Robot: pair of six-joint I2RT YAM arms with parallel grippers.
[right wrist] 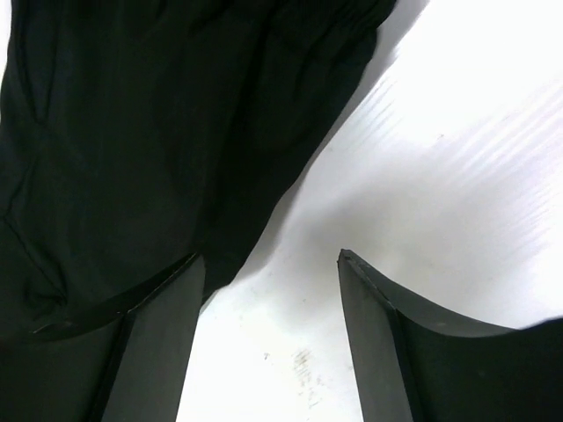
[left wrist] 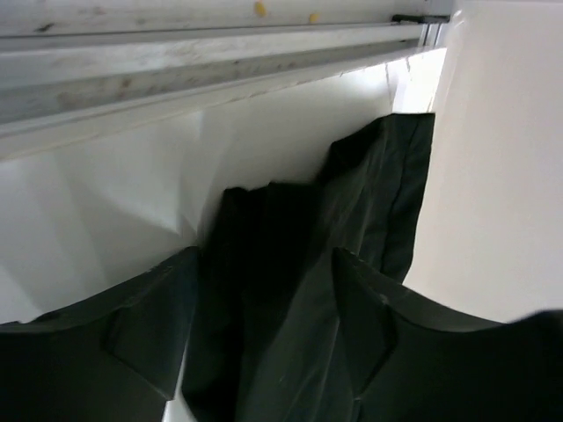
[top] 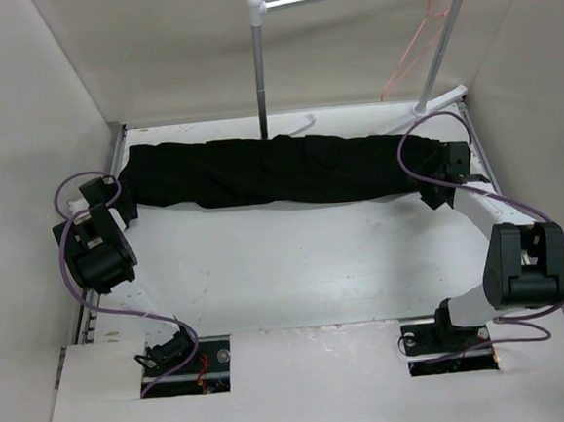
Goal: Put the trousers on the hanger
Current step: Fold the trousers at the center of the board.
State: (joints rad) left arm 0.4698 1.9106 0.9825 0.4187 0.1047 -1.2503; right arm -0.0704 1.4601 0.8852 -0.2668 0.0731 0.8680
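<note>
The black trousers (top: 269, 170) lie bunched in a long band across the back of the table. The pink-orange hanger (top: 415, 44) hangs from the rack's bar at the back right. My left gripper (top: 120, 199) is at the trousers' left end; in the left wrist view it (left wrist: 264, 255) is open, with a fold of the trousers (left wrist: 290, 290) between its fingers. My right gripper (top: 435, 191) is at the trousers' right end; in the right wrist view it (right wrist: 270, 257) is open over bare table, and the trousers' edge (right wrist: 158, 149) reaches its left finger (right wrist: 163, 334).
A white and grey tube rack (top: 261, 66) stands at the back, its feet on the table behind the trousers. White walls close in the left, back and right. A metal rail (left wrist: 176, 70) runs along the table's left edge next to my left gripper.
</note>
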